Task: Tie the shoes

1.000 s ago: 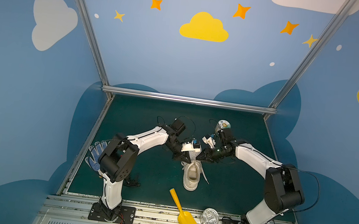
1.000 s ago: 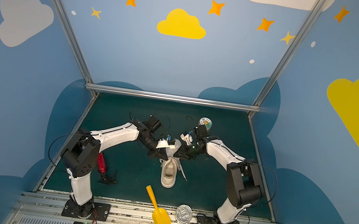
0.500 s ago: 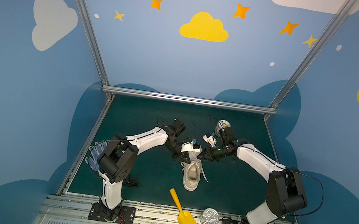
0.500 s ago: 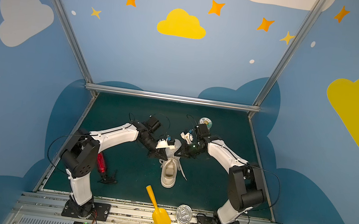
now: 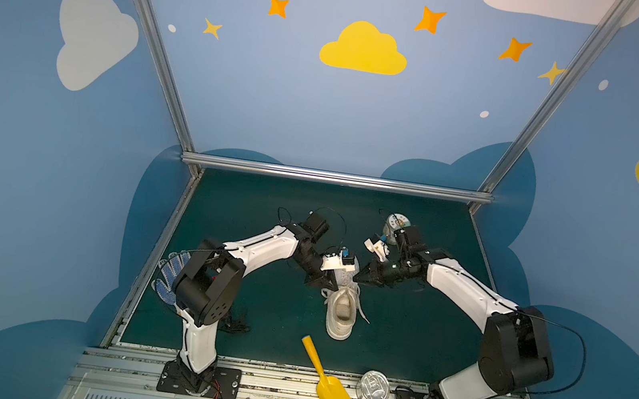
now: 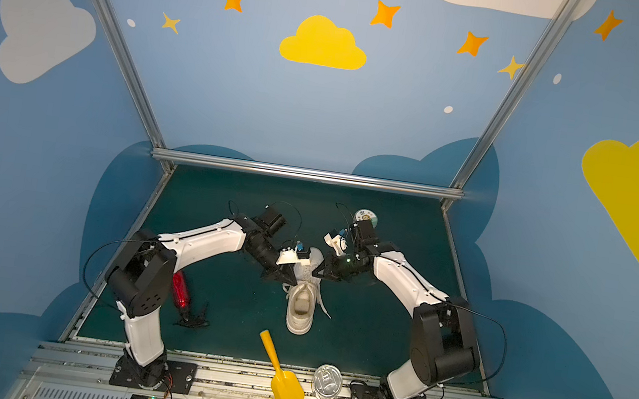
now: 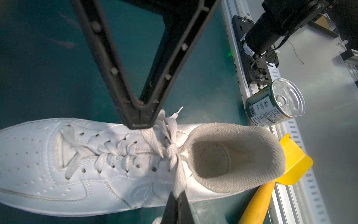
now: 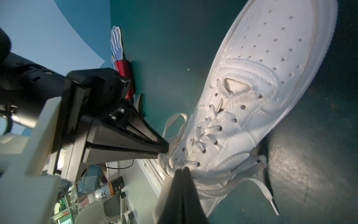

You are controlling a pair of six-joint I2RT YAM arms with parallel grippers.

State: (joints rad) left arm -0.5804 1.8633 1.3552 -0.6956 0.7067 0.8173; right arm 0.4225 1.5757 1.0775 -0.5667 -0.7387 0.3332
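Observation:
The white shoe [image 5: 342, 317] [image 6: 300, 309] lies mid-mat with its heel toward the front edge. Its flat white laces [image 7: 175, 153] are crossed in a knot at the top eyelets. My left gripper [image 5: 333, 285] [image 6: 293, 281] [image 7: 177, 195] is shut on one lace strand at the shoe's left side. My right gripper [image 5: 357, 281] [image 6: 318, 274] [image 8: 183, 169] is shut on the laces at the opposite side, right at the knot. A loose lace end [image 8: 269, 197] trails on the mat beside the shoe [image 8: 261, 67].
A yellow scoop [image 5: 321, 381] and a tin can [image 5: 372, 387] lie at the mat's front edge. A blue-dotted glove [image 5: 170, 277] and a red bottle [image 6: 180, 291] sit at the left wall. A round tin [image 5: 397, 222] stands behind the right wrist.
The right jaws have closed fully on the laces and the right arm's elbow has shifted slightly outward. The left arm and shoe stay put.

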